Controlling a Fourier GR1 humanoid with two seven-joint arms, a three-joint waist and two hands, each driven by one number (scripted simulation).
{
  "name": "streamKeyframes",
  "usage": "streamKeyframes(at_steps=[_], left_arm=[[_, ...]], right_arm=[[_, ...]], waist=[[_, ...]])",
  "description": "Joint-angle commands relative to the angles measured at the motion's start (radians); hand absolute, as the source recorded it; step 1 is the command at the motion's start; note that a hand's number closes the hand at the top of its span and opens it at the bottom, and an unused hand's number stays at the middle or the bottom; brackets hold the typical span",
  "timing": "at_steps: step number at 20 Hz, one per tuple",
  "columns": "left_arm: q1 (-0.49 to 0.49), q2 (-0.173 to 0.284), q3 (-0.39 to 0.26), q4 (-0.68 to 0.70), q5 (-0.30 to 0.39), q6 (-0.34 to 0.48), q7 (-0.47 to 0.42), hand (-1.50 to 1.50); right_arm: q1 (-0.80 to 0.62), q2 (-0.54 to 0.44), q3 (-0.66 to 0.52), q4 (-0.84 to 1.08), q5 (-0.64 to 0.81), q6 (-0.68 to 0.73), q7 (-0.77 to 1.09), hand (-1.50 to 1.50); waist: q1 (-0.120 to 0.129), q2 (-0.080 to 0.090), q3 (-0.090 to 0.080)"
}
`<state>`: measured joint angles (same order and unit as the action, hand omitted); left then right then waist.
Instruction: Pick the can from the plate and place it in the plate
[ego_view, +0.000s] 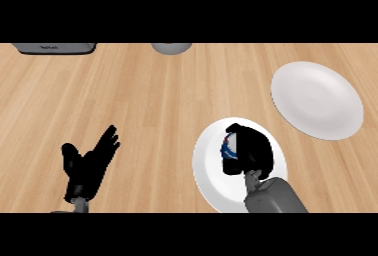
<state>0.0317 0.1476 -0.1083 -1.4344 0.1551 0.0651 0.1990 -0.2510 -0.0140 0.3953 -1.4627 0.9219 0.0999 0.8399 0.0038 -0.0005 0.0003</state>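
Head view: I am curling my right hand (249, 150) around the can (228, 147), which is sitting on the near plate (210, 187), readying its lift toward the far plate (317, 100). My left hand (88, 165) is resting spread, clear of the work.

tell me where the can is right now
In the head view, the can is low right, on the near plate, with the right hand curled round it.
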Motion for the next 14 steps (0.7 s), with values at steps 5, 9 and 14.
streamKeyframes(at_steps=[5, 9, 14], left_arm=[[-0.04, -0.022, 0.037, 0.073, -0.021, -0.023, -0.021, 0.0], [-0.037, -0.005, 0.041, -0.015, -0.015, -0.018, 0.063, 0.0], [-0.059, -0.041, -0.017, 0.026, -0.045, -0.023, -0.001, 0.0]], right_arm=[[0.004, 0.009, 0.018, -0.015, 0.095, 0.045, -0.012, 1.5], [-0.04, 0.011, 0.019, 0.043, 0.166, -0.044, -0.047, 1.5], [-0.323, 0.014, -0.255, 0.273, 0.185, -0.212, 0.333, 1.5]], waist=[[-0.004, 0.0, 0.0], [0.0, 0.0, 0.0], [0.073, 0.038, -0.002]])
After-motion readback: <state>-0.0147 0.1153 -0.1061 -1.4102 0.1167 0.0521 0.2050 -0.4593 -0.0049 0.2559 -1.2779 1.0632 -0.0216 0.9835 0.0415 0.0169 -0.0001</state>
